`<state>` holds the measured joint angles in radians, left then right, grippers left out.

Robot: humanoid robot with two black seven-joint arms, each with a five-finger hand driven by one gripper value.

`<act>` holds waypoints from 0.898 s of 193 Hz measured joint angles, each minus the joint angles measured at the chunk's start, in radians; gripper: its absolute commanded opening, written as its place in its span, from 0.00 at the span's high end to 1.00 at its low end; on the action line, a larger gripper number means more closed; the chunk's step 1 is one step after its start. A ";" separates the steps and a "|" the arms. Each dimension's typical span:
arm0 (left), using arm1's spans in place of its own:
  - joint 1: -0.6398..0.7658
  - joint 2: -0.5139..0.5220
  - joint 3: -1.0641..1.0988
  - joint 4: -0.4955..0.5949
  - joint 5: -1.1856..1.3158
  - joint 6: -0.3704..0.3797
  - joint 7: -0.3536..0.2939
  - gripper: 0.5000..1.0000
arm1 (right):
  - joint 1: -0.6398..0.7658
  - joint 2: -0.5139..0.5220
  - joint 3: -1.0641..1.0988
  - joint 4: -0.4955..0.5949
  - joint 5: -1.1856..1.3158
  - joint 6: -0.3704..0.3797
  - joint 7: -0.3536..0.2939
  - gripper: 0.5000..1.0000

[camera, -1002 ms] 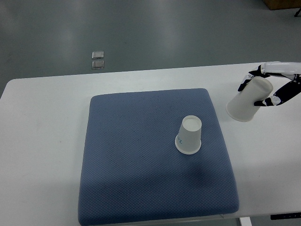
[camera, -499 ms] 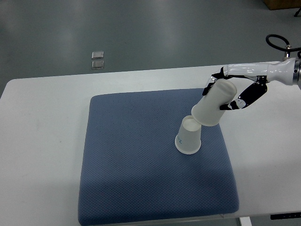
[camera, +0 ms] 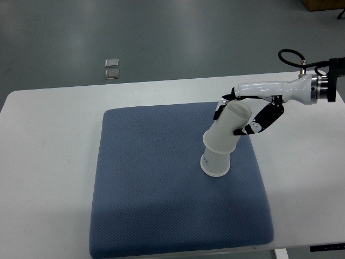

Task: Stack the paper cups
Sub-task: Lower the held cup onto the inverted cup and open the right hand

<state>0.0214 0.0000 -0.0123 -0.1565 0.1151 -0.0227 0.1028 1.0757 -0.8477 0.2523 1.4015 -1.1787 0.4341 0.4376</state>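
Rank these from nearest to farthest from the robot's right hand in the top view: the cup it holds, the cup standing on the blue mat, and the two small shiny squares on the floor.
1. Held cup, in the right hand.
2. Standing cup, below it on the blue mat, its top covered by the held one.
3. Shiny squares, far off on the floor at upper left.

White table [camera: 48, 162]; blue mat [camera: 156, 199] flat on it; upturned paper cup [camera: 216, 164] on mat

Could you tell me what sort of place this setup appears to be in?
Probably a robotics lab or test room: a plain white table carries a blue mat as a work surface, the floor is bare grey, and the right hand holds a paper cup over a second cup.
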 measured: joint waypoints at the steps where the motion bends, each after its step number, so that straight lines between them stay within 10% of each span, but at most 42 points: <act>1: 0.000 0.000 0.000 0.000 0.000 0.000 0.000 0.00 | 0.000 0.001 0.000 0.000 0.000 0.000 0.000 0.73; 124: 0.000 0.000 0.000 0.000 0.000 0.000 0.000 0.00 | -0.010 0.049 -0.002 -0.003 -0.035 -0.007 -0.041 0.71; 173: 0.000 0.000 0.000 0.000 0.000 0.000 0.000 0.00 | -0.023 0.055 -0.002 -0.010 -0.037 -0.011 -0.053 0.56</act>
<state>0.0215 0.0000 -0.0123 -0.1565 0.1151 -0.0232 0.1028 1.0525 -0.7929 0.2502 1.3911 -1.2157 0.4236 0.3842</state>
